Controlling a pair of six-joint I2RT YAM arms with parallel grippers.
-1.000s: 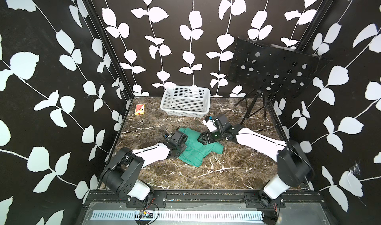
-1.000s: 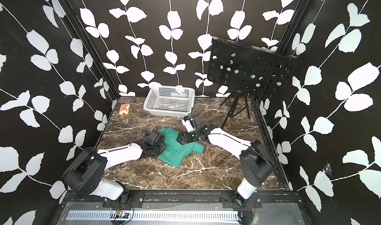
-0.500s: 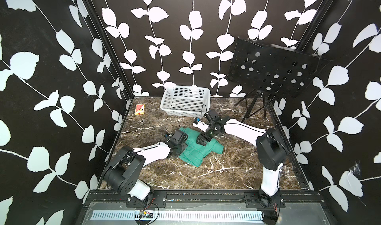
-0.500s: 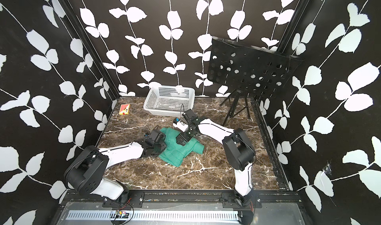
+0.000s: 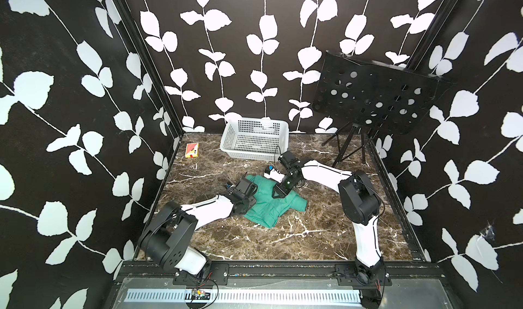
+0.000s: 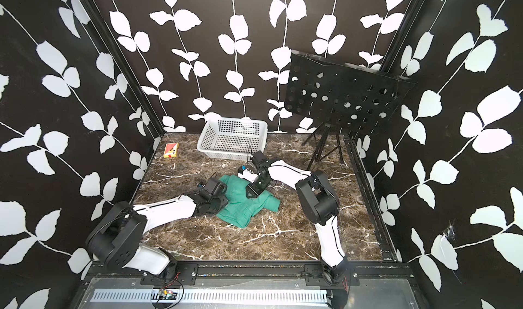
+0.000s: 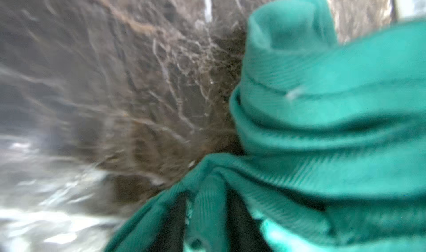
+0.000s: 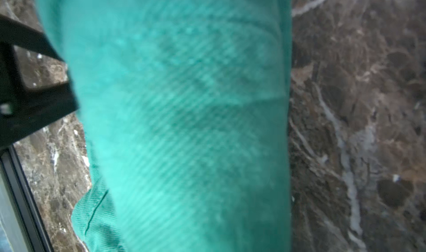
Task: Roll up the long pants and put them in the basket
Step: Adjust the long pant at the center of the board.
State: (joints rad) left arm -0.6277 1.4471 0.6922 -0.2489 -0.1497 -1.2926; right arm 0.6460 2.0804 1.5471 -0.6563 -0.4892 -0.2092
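The long pants (image 5: 268, 208) (image 6: 240, 208) lie crumpled in a teal-green heap mid-table. My left gripper (image 5: 250, 201) (image 6: 219, 203) rests low on their left edge. In the left wrist view my left gripper (image 7: 206, 225) stands open, its dark fingers (image 7: 173, 223) apart with a ridge of the pants (image 7: 322, 124) between them. My right gripper (image 5: 278, 193) (image 6: 252, 193) points down onto the far part of the pants. In the right wrist view the pants (image 8: 184, 124) fill the middle and hide the right fingers.
A white plastic basket (image 5: 254, 149) (image 6: 226, 149) stands at the back of the brown marble table (image 5: 283, 237). A small red and yellow box (image 5: 192, 150) lies back left. A black perforated music stand (image 5: 373, 95) on tripod legs (image 5: 348, 146) stands back right.
My right gripper has come down from above the pants onto their far part, its elbow rising. The left arm has stayed at the left edge.
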